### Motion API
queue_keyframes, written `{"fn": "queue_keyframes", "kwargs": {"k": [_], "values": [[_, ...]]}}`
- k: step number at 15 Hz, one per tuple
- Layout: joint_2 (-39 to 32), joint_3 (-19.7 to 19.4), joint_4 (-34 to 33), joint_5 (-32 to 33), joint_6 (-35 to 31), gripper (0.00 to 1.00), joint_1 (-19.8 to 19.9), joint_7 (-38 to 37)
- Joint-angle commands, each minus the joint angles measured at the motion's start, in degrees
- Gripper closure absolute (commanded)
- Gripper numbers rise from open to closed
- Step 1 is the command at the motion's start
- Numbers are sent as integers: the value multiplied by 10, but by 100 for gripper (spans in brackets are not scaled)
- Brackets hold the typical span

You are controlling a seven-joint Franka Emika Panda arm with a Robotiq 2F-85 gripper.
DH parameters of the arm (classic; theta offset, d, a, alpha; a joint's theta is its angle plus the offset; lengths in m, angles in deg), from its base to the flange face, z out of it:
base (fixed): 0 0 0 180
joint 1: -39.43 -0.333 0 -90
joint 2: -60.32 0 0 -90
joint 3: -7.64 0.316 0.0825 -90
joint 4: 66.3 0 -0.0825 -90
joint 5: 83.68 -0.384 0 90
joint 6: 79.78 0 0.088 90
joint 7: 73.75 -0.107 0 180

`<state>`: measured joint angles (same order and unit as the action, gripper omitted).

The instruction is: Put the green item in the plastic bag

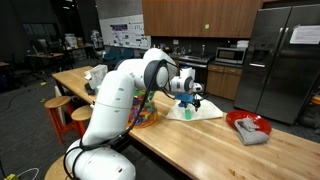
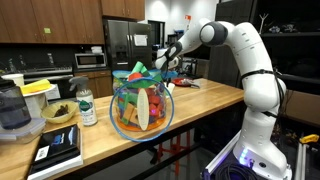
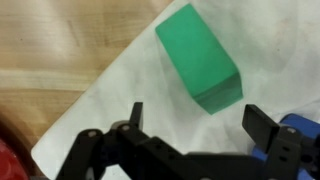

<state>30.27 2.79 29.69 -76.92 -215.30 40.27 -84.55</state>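
Observation:
The green item (image 3: 200, 62) is a bright green block lying on a white cloth (image 3: 110, 100) in the wrist view. My gripper (image 3: 198, 122) is open and hovers just above it, with the block's near end between and slightly ahead of the two fingers. A small blue piece (image 3: 297, 128) sits by the right finger. In both exterior views the gripper (image 1: 190, 88) (image 2: 165, 62) hangs over the cloth (image 1: 197, 113). The plastic bag (image 2: 140, 105), transparent and full of multicoloured objects, stands on the wooden counter; it also shows partly behind my arm (image 1: 146, 112).
A red bowl with grey cloth (image 1: 247, 126) stands on the counter beyond the white cloth. A bottle (image 2: 87, 108), a bowl (image 2: 57, 114), a blender (image 2: 12, 108) and a book (image 2: 58, 148) stand near the bag. Stools (image 1: 60, 105) stand by the counter.

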Motion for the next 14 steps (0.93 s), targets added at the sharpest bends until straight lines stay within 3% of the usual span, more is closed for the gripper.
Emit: {"fn": "queue_keyframes", "kwargs": {"k": [1, 8, 14], "values": [[1, -1, -5, -11, 22, 0, -6, -4], [22, 0, 12, -4, 40, 0, -3, 20], [31, 27, 21, -25, 87, 0, 13, 125]]}}
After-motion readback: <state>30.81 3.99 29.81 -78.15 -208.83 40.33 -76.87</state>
